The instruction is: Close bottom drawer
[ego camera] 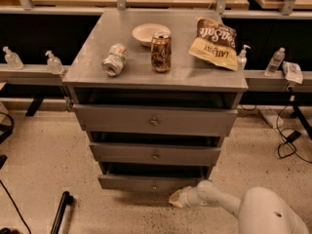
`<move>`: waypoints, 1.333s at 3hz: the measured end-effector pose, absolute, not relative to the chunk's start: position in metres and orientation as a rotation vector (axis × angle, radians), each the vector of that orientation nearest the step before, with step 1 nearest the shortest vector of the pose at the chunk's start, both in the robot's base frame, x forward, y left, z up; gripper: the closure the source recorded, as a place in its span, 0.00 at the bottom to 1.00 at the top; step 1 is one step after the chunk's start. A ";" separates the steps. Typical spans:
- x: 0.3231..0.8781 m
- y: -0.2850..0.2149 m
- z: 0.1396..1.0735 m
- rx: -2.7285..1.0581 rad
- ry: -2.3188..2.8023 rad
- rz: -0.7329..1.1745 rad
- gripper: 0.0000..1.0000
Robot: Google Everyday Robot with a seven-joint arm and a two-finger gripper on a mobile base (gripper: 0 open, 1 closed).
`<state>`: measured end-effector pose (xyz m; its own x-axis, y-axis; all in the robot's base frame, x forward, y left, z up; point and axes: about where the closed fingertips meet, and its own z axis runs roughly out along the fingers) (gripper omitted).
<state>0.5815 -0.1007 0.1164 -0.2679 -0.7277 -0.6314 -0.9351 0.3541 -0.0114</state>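
The bottom drawer [146, 183] is the slimmest grey front, lowest on the cabinet, with a small round knob [154, 185]. It stands pulled out a little, with a dark gap above it. My gripper [176, 198] is at the end of the white arm [219, 204], low near the floor, just below and to the right of the drawer front's middle. It looks to be touching or almost touching the drawer's lower edge.
The mid-sized drawer [155, 154] and the widest top drawer [154, 121] also stand slightly out. On the cabinet top are a bowl [150, 33], an upright can [160, 51], a can on its side [114, 60] and a chip bag [215, 43]. Cables [287, 140] lie at the right.
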 end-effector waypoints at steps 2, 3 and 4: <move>0.528 -0.095 0.123 -1.424 2.027 0.487 1.00; 0.529 -0.089 0.124 -1.425 2.005 0.438 1.00; 0.544 -0.085 0.119 -1.421 2.014 0.388 1.00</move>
<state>0.5442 -0.0845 0.1187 -0.2152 -0.7331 -0.6452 -0.9202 0.3734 -0.1174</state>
